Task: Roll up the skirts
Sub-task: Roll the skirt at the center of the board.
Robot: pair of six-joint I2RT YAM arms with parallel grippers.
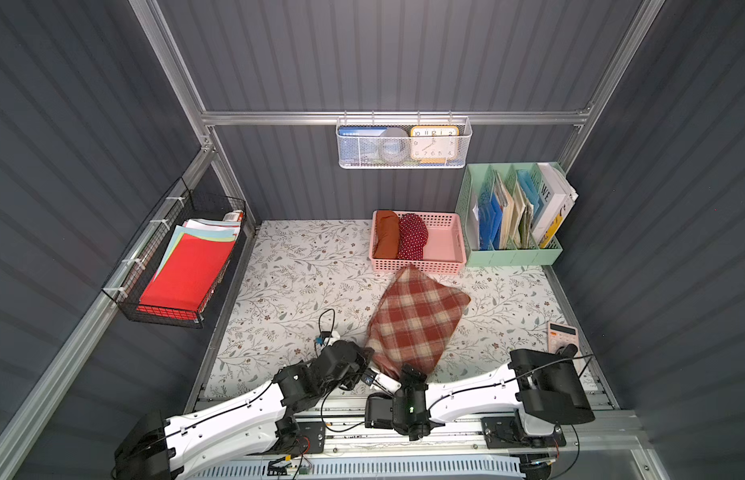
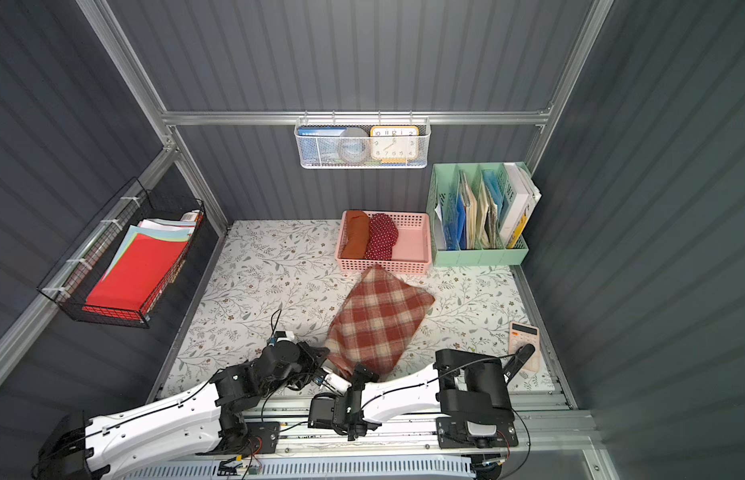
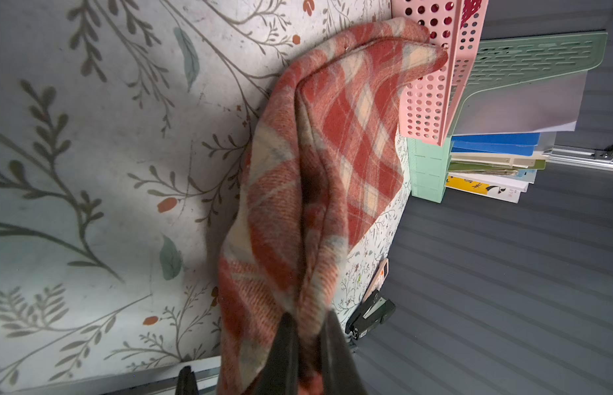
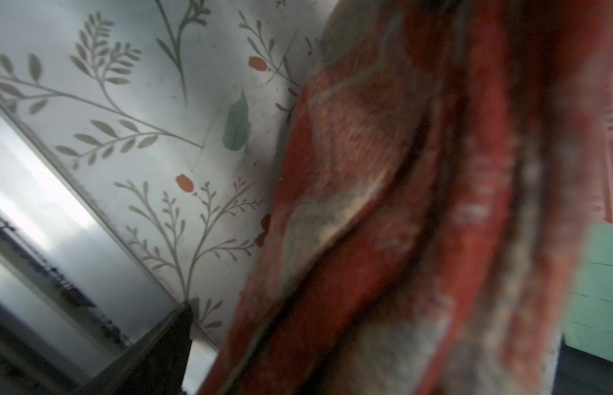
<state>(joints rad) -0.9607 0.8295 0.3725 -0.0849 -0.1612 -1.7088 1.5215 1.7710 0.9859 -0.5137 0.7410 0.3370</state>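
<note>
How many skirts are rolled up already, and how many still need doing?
Two look done: the rust-orange skirt and the polka-dot skirt sit rolled, side by side, in the pink basket. The plaid skirt is in hand: it lies unrolled on the table, with the left pincer shut on its near end and the right pincer open beside it. Rolling that one is what is left.

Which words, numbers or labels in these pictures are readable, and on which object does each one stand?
"10 11 12 1 2" and "8 7 6 5 4": face of the yellow clock in the white basket.
"WE": white book in the green file rack.
Calculator keys, blue packet label: too small to read.
</note>
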